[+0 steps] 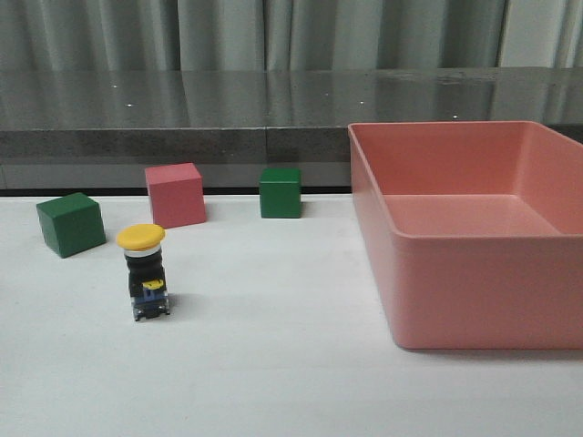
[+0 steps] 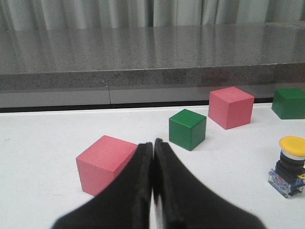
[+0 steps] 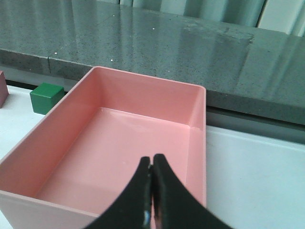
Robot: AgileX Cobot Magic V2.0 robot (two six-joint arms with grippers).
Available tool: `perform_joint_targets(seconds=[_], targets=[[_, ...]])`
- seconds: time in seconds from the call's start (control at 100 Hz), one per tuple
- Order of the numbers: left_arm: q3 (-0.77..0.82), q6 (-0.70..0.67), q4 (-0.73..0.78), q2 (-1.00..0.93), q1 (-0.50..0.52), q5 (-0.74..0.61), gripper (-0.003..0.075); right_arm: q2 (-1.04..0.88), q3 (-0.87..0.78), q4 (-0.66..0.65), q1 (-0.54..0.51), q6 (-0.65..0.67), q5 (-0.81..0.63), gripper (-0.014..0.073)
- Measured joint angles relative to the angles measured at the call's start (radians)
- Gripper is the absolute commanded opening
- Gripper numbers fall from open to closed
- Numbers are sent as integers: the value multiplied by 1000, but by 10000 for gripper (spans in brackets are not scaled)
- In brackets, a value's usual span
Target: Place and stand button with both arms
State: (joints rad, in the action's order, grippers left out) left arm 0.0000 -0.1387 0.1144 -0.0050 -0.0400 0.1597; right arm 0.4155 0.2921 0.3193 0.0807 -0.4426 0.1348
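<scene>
Both my claws are pressed together w/ nothing between them. My left gripper (image 2: 152, 143) sits low over the table (image 1: 273, 364), pads touching tip to tip, a pink cube (image 2: 107, 163) just beyond them. My right gripper (image 3: 151, 162) is likewise closed and empty, hanging over the near part of the pink bin (image 3: 143, 138), which holds nothing.

The button (image 1: 146, 271) is already on the table, left of centre in the front view, well apart from the bin. It stands upright on its clear bluish base, yellow cap on top, black body btwn. Neither arm shows in the front view, so both are clear of it. My read: the place-and-stand step looks done, or near enough; I'm at rest or retreat. If anything's left, it's only a check that it stands steady. Should it need a nudge, I'd have to part the left pads first and come in from the side, since the cap overhangs the body and a knock up top could tip it.

Further back: a green cube (image 1: 70, 224) behind-left of the button, a pink one (image 1: 175, 194) behind it, another green one (image 1: 280, 192) toward centre. Table is plain white, matte. Behind it runs a dark speckled stone ledge (image 1: 273, 109), glossy on top, then grey-green curtains (image 1: 273, 32).
</scene>
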Motion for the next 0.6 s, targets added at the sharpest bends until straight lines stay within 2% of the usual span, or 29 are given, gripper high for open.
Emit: perform_joint_targets(seconds=[0.1,0.25,0.6], targets=[[0,0,0,0,0,0,-19,0,-13,0,0,0,-5,-109],[0,0,0,0,0,0,-19,-30,-68,-5,0,44,-87,-109],[0,-2,0,0,0,0,-19,-243,-276,-274,0,404,-126,-109]])
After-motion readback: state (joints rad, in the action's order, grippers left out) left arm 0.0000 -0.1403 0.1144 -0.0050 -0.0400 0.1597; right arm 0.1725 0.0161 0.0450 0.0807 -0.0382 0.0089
